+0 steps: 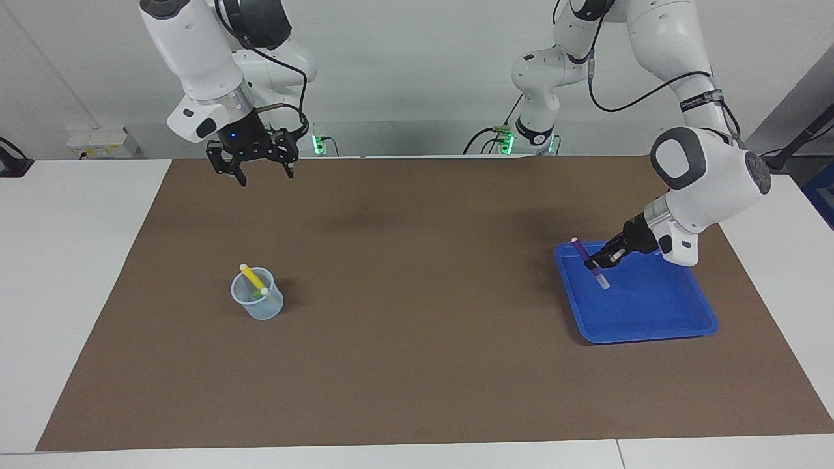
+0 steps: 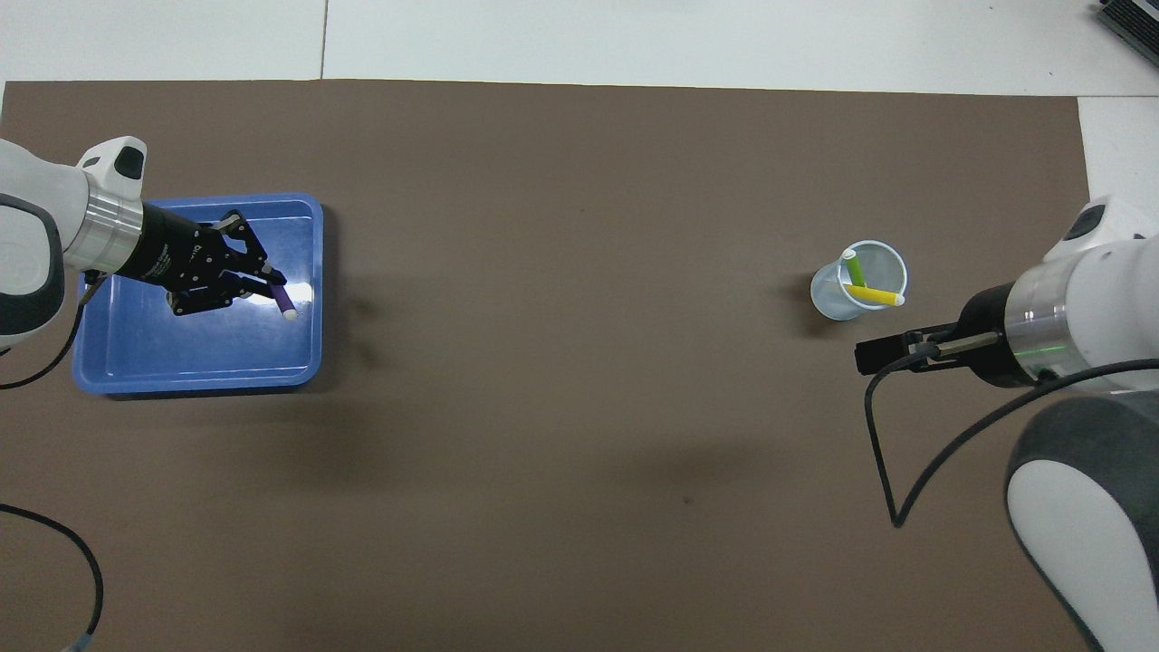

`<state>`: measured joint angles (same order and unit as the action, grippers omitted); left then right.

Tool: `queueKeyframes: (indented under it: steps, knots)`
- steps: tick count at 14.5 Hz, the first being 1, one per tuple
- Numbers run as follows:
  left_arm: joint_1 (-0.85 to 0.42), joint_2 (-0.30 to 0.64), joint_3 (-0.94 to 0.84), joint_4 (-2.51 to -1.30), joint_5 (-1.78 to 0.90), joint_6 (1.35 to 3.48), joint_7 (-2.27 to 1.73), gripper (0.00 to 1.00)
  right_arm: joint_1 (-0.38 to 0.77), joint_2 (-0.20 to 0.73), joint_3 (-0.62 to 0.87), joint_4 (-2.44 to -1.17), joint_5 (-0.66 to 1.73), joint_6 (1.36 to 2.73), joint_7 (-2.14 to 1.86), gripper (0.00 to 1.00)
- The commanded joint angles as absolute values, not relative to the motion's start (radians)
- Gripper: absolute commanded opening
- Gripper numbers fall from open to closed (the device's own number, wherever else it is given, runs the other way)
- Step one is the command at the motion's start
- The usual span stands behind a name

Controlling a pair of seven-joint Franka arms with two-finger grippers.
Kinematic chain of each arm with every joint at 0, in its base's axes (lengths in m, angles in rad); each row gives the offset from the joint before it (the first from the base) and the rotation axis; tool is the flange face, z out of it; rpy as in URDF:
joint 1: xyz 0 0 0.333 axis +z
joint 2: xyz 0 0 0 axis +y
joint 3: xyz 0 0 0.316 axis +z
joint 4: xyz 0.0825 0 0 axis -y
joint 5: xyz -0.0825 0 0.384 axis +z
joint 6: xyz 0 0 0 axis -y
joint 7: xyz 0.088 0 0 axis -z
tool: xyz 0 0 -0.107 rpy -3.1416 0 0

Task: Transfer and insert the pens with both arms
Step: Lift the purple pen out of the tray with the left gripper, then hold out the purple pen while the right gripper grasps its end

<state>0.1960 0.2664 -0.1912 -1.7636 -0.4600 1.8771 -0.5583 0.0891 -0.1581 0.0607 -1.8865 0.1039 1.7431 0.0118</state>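
Here, short purple pen point(image 1: 589, 262), whitish cap, tilted in left pincer point(image 1: 596, 263)

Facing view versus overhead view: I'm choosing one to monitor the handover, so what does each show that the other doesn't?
Only the facing view shows the right gripper open, raised over the mat, and both arm bases. Only the overhead view shows the green pen clearly inside the cup. Both show the left gripper shut on the purple pen over the blue tray, and the yellow pen.
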Motion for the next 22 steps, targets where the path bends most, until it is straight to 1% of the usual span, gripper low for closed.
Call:
queueKeyframes:
  steps: [1,2,4,6,8,12,16,18,20,22]
  knots:
    - [0.201,0.241,-0.181,-1.786,-0.561,1.821,-0.627,0.00,0.084,-0.192,0.063,-1.922,0.123,1.756,-0.005,1.00]
    - [0.186,0.239,-0.183,-1.786,-0.574,1.815,-0.632,0.00,0.084,-0.192,0.064,-1.922,0.142,1.766,-0.005,1.00]
    - [0.157,0.238,-0.183,-1.787,-0.612,1.816,-0.701,0.00,0.087,-0.187,0.063,-1.924,0.254,1.811,0.002,1.00]
    - [0.137,0.238,-0.183,-1.787,-0.688,1.818,-0.796,0.00,0.129,-0.180,0.064,-1.922,0.285,1.854,0.003,1.00]
    - [0.112,0.236,-0.183,-1.787,-0.745,1.824,-0.879,0.00,0.150,-0.161,0.064,-1.922,0.371,1.909,0.026,1.00]
    - [0.039,0.230,-0.181,-1.789,-0.813,1.858,-1.008,0.00,0.239,-0.101,0.064,-1.922,0.440,2.067,0.104,1.00]
    - [-0.037,0.232,-0.183,-1.799,-0.912,1.954,-1.099,0.00,0.353,-0.019,0.064,-1.918,0.443,2.238,0.248,1.00]
    - [-0.095,0.236,-0.183,-1.802,-0.945,2.037,-1.213,0.00,0.379,0.011,0.066,-1.898,0.443,2.266,0.255,1.00]
    - [-0.155,0.241,-0.183,-1.805,-0.950,2.104,-1.268,0.00,0.408,0.032,0.066,-1.872,0.442,2.261,0.279,1.00]
    - [-0.176,0.233,-0.183,-1.838,-0.977,2.128,-1.281,0.00,0.423,0.032,0.066,-1.867,0.439,2.257,0.293,1.00]
